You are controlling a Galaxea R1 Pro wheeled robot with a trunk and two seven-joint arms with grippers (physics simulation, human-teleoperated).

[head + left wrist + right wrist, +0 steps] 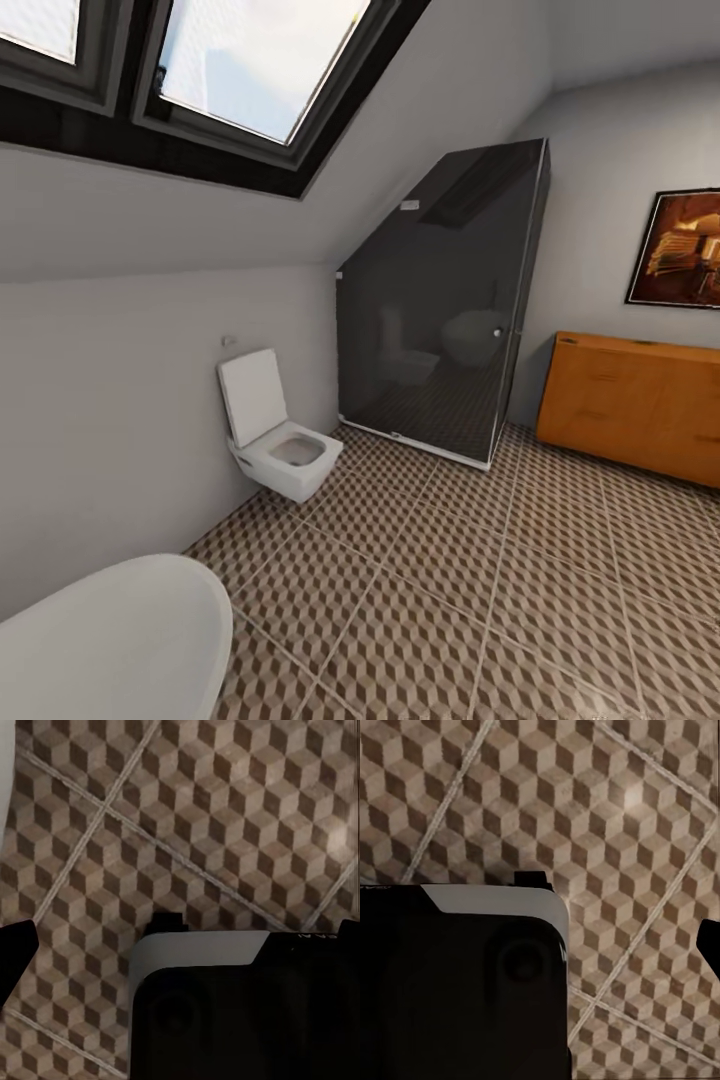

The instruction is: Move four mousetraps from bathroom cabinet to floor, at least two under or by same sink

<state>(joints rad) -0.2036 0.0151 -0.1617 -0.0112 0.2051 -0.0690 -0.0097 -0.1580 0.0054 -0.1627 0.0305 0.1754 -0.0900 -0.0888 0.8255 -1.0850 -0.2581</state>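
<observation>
The orange-brown wooden cabinet (pixel 640 410) stands against the far right wall, its drawer fronts shut. The cube-patterned bathroom floor (pixel 450 600) spreads from it toward me. The mousetraps show small and flat on top of the cabinet; the sink is out of view. In the left wrist view, my left gripper (pixel 187 928) hangs over the floor (pixel 187 817), open, with dark fingertips (pixel 16 952) at the frame's edges and nothing between them. My right gripper (pixel 540 922) is likewise open over the floor (pixel 607 810), with one fingertip (pixel 709 945) showing. My own dark base (pixel 247 1012) lies below both.
A white wall-hung toilet (pixel 280 440) sits at the left wall, lid up. The white oval bathtub (pixel 110 650) curves in at lower left. A dark glass shower enclosure (pixel 440 300) fills the far corner. A framed picture (pixel 678 250) hangs above the cabinet.
</observation>
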